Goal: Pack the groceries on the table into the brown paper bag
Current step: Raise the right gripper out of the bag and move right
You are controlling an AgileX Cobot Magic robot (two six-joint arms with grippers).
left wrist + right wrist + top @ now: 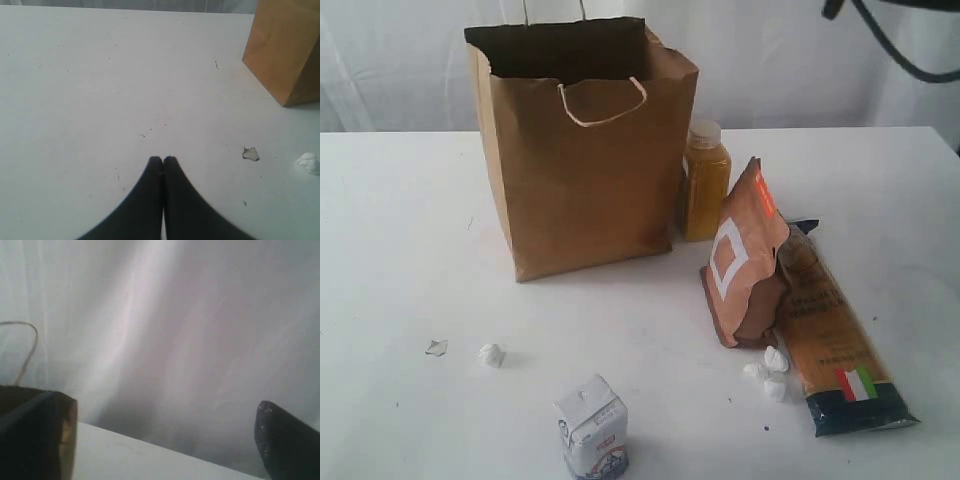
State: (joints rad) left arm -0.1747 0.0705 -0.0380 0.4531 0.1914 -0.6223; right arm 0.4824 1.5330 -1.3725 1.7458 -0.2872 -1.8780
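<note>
The brown paper bag (580,150) stands open and upright on the white table (410,250). Just to its right is a clear bottle with mustard-yellow contents (705,185). A brown pouch with a white square (745,255) leans against the long pasta packet (835,335). A small white carton (592,428) sits at the front edge. Part of my right gripper shows at the top right of the exterior view. In the left wrist view my left gripper (163,160) is shut and empty over bare table, the bag's corner (285,50) beyond it. My right gripper (157,402) is open and empty, with the bag's rim (67,425) and cord handle (25,350) beside one finger.
White crumpled wads lie left of the carton (491,354) and by the pouch (767,372). A small paper scrap (436,347) lies on the left of the table. A dark cable (890,40) hangs at the top right. White curtains close off the back.
</note>
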